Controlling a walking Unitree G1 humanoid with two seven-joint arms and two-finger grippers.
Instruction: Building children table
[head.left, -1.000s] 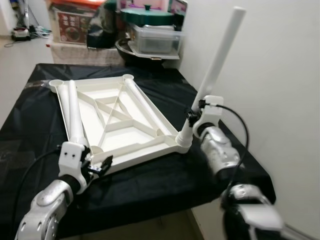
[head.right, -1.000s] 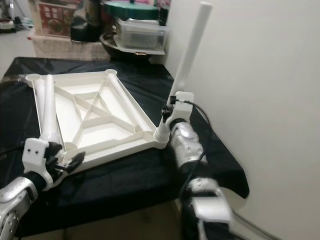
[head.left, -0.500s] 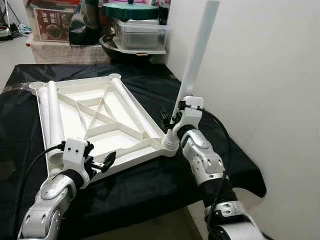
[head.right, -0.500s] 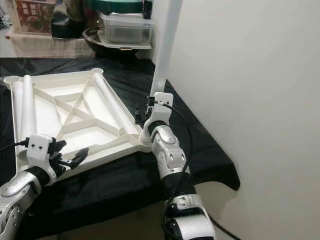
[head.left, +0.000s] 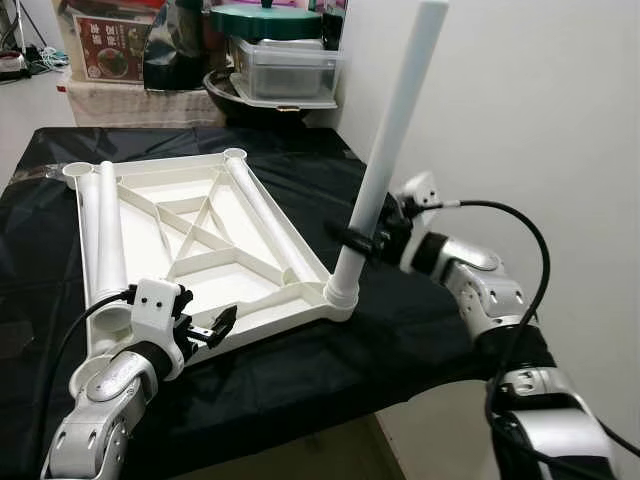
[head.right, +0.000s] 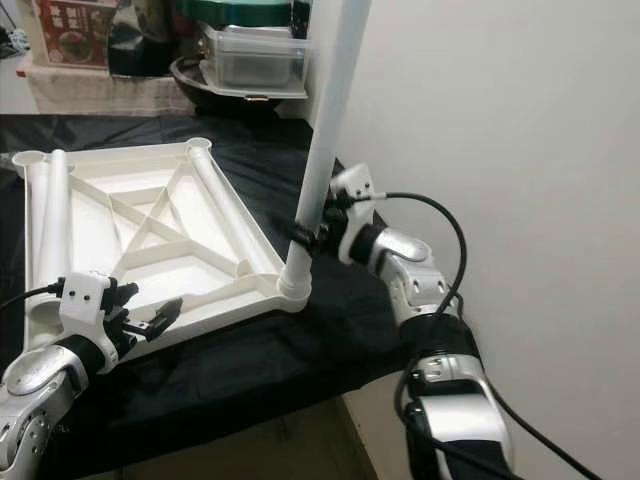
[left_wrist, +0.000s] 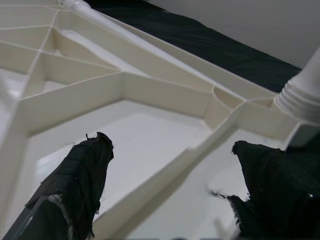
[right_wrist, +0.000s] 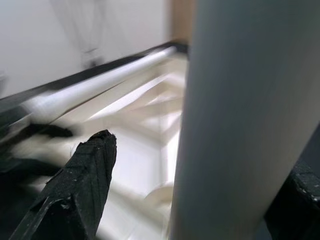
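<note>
tabletop (head.right: 140, 230): white ribbed panel, lies underside-up on black cloth (head.right: 250, 350)
standing leg (head.right: 322, 150): white tube, stands in the corner socket nearest the right gripper, tilts slightly, top runs out of frame
right gripper (head.right: 318, 232): at the lower part of the standing leg, just above the socket; black fingers sit on either side of the tube, contact not clear
left gripper (head.right: 150, 318): fingers spread, at the tabletop's near edge, well apart from the right gripper
loose legs: one (head.right: 55, 215) lies along the tabletop's side ahead of the left gripper, one (head.right: 222, 210) lies between the two grippers
wall (head.right: 500, 150): white, beyond the right gripper
bins (head.right: 250, 55): far end, past the cloth
</note>
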